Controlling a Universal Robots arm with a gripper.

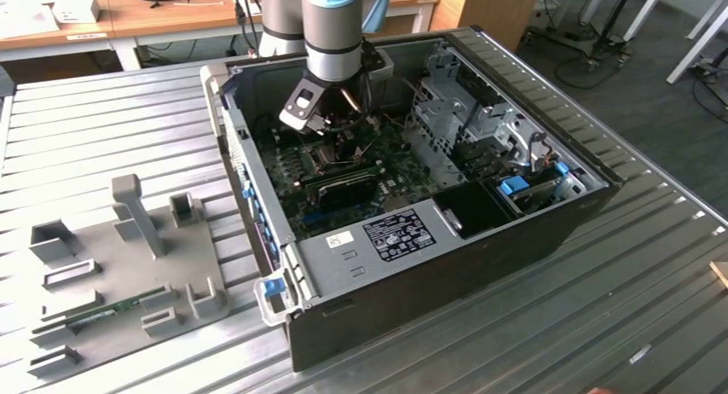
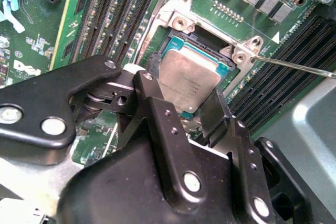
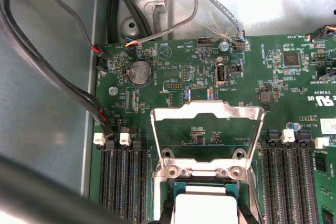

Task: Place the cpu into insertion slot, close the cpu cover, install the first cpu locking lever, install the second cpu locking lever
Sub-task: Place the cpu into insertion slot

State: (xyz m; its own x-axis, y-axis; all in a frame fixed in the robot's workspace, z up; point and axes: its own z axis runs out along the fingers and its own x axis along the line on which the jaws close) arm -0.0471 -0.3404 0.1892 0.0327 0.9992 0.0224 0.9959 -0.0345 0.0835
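Silvery flat square cpu sits clamped in the black claw at the dark insertion slot.

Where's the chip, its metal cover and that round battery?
cpu point(image 2: 189, 80), second wrist view: middle of its metal face.
cpu cover point(image 3: 207, 110), first wrist view: cross bar of the raised frame.
round battery point(image 3: 140, 72), first wrist view: its centre.

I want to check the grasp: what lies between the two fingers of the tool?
The cpu lies between them, its edges against both fingers of the tool, just over the insertion slot. This shows in the second wrist view.
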